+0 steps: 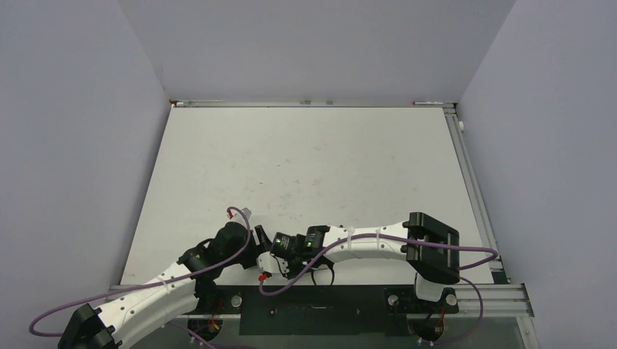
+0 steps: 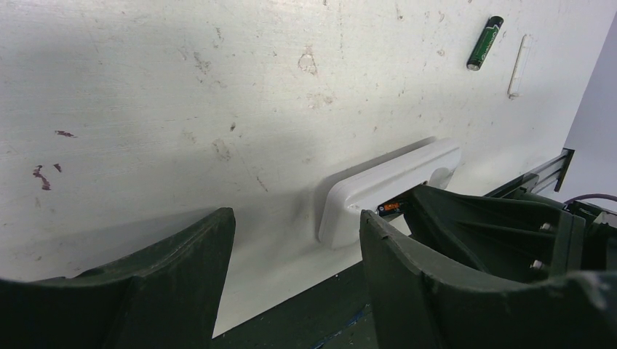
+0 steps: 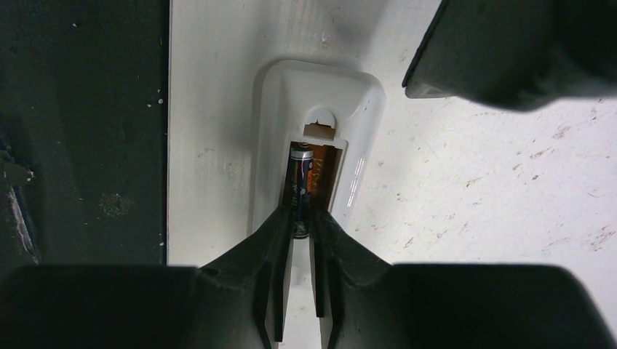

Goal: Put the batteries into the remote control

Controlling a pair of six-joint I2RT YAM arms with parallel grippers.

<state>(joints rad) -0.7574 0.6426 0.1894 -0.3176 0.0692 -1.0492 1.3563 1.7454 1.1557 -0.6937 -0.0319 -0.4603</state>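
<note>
The white remote control (image 3: 280, 109) lies back-up at the table's near edge, its battery bay open. My right gripper (image 3: 303, 220) is shut on a dark battery (image 3: 301, 178) that lies lengthwise in the bay, its near end between the fingertips. In the left wrist view the remote (image 2: 385, 182) sits just beyond my left gripper (image 2: 295, 222), which is open and empty, with the right gripper's fingers (image 2: 480, 225) on the remote's right end. A second green-black battery (image 2: 484, 43) lies loose on the table farther off. From above, both grippers (image 1: 255, 249) (image 1: 273, 256) meet and hide the remote.
A thin white strip (image 2: 516, 67), maybe the bay cover, lies next to the loose battery. The dark base rail (image 3: 80, 131) runs right beside the remote along the table's near edge. The left gripper's finger (image 3: 509, 51) hangs over the table by the remote.
</note>
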